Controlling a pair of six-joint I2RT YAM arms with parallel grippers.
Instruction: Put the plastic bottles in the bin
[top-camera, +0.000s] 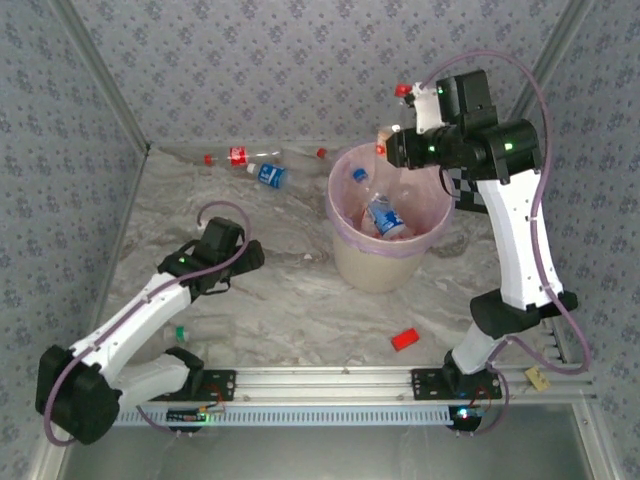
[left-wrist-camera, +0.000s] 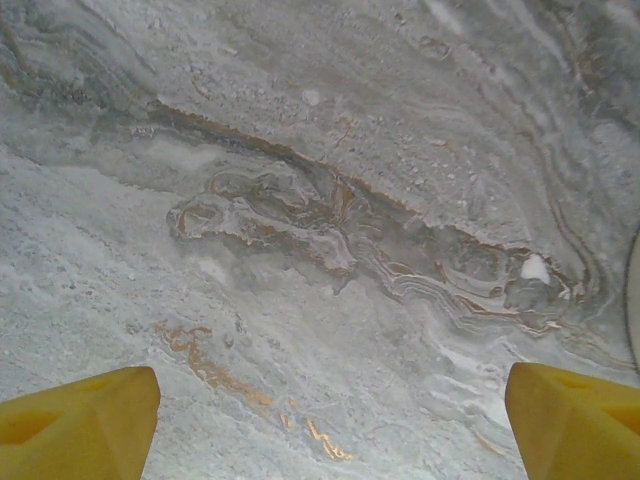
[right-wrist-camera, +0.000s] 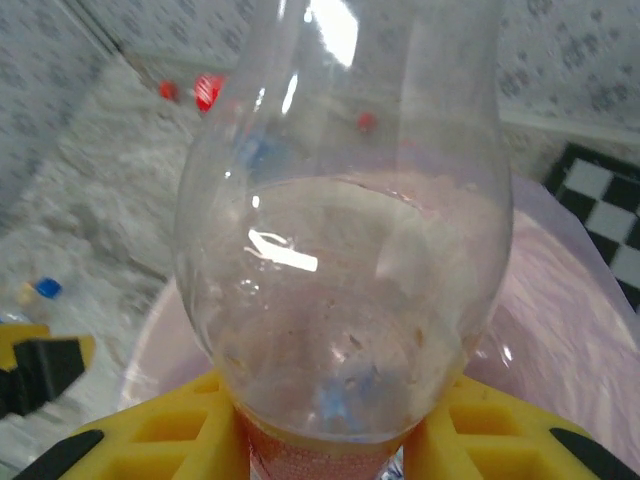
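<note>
Hanging over the far rim of the bin (top-camera: 372, 268), 1 clear bottle (right-wrist-camera: 345, 260) is being pinched by the right gripper (right-wrist-camera: 330, 445). It is best being centred over the opening before release. The left gripper (left-wrist-camera: 330, 425), jaws spread, is hovering over the table (left-wrist-camera: 300, 150) on the left.

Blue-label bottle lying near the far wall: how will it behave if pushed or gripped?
The blue-label bottle lies on its side on the smooth table, so a push probably rolls it rather than slides it. It looks clear and mostly empty, so likely light and easily knocked away. Thin plastic may dent under a hard grip.
</note>
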